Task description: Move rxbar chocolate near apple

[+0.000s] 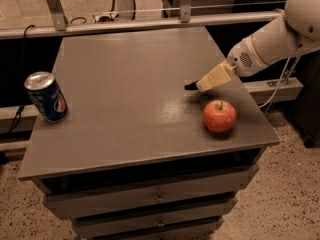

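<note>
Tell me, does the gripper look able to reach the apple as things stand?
Probably yes. The gripper hangs low over the table, just beyond the apple in the view, and nothing stands between them. The Pepsi can sits far across the table.

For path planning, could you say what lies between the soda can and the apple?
Only bare tabletop, in the camera view; the gripper hangs just behind the apple.

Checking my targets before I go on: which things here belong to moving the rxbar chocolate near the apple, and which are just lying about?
Job: apple, front right of the cabinet top; gripper, just behind it; rxbar chocolate, probably the dark sliver at the gripper's tip.
Lying about: blue soda can, upright at the left edge.
</note>
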`<state>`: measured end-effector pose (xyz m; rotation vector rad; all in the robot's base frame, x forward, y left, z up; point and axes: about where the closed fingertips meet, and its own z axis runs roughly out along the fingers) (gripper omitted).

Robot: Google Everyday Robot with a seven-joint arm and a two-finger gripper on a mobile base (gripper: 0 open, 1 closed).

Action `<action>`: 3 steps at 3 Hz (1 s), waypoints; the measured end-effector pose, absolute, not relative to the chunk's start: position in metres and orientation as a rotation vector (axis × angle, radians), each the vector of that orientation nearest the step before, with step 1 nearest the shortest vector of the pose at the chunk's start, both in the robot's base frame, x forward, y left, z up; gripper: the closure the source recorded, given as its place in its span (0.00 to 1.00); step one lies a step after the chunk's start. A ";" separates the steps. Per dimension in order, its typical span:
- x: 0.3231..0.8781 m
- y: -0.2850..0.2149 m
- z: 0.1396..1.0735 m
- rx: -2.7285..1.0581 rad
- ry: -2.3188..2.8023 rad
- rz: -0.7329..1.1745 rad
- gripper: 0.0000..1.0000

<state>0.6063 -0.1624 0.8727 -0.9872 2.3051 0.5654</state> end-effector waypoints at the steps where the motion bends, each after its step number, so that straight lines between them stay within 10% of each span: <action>1: 0.603 -0.164 0.872 -0.991 2.316 0.567 0.00; 3: 0.610 -0.161 0.873 -0.992 2.273 0.572 0.00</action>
